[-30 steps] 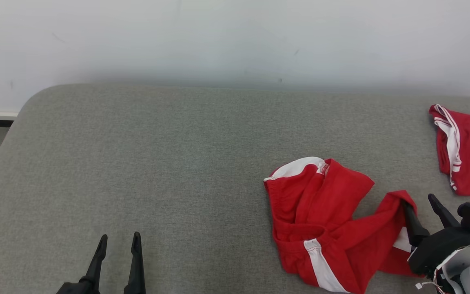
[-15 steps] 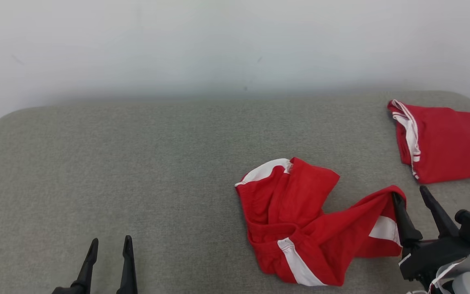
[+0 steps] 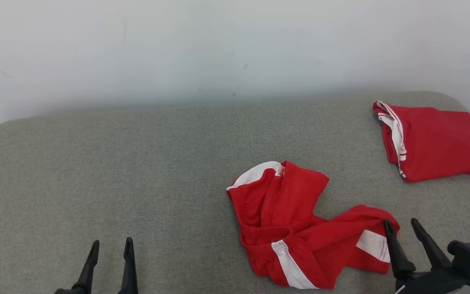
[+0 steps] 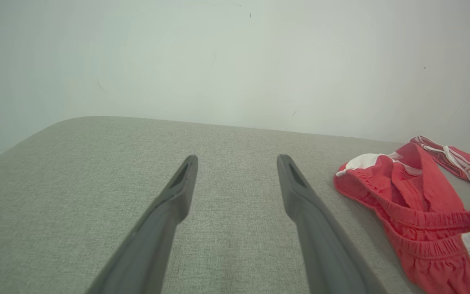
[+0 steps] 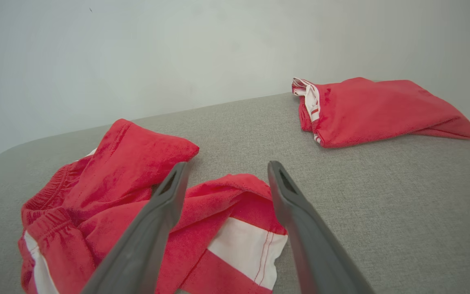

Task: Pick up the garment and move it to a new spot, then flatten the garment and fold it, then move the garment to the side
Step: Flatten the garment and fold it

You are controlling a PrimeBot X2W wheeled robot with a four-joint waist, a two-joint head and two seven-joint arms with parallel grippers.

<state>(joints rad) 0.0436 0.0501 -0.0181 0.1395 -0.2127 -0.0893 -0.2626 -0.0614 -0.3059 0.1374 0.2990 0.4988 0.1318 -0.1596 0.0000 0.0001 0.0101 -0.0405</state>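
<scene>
1. Your left jaws stand wide apart and empty, low over the bare tabletop [image 3: 137, 163]. The crumpled red shorts [image 3: 292, 220] lie well off to their right.
2. Your right jaws are spread wide too and grip nothing. The near leg end of the shorts, with its white patch, lies just ahead of them and partly under their inner finger. Whether that finger touches the cloth cannot be told.
3. The shorts rest loose and bunched, the waistband twisted away beyond the right jaws and one leg flopped over. Judge the first move as likely done. Flattening, folding and shifting aside are all left to do.
4. Farthest out, beyond the right jaws and toward their outer side, a folded red garment [image 3: 435, 143] lies near the tabletop's far corner. It is well apart from the shorts.
</scene>
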